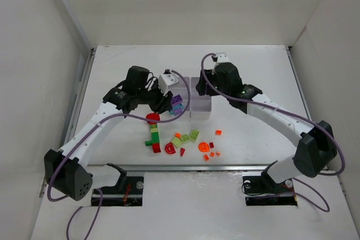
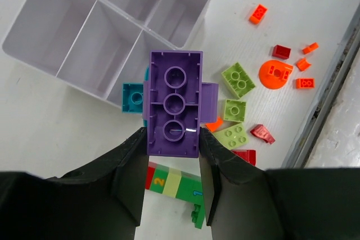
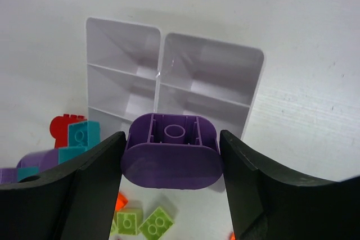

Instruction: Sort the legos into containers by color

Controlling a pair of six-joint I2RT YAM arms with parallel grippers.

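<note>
left end effector (image 2: pixel 173 139) nearly closed, pinching a purple brick (image 2: pixel 174 91) by its near end only, underside tubes facing the wrist camera. right end effector (image 3: pixel 171 158) roughly half open, jaws flat against the two ends of a rounded purple piece (image 3: pixel 171 153). both loads hang close to the white organiser (image 2: pixel 197 18); the compartments we can see hold nothing. loose legos lie on the tabletop (image 2: pixel 50 133) beside it: lime bricks (image 2: pixel 238 80), an orange disc (image 2: pixel 275 74), small red and orange bits, a green-and-red stack (image 2: pixel 174 181).

risks, as we judge them:
- in the top view both arms converge on the one organiser. if both go for a purple compartment together, wrists or cables could clash.
- the brick is gripped at one end, so a knock on a divider could swing it or pop it loose.
- a teal brick (image 2: pixel 134 96) and a purple tab sit right at the brick's sides. we cannot tell if they are attached. if they are, teal lands with purple.
- uncoordinated drops would split purple across two compartments.
- a low release could nudge the organiser.
</note>
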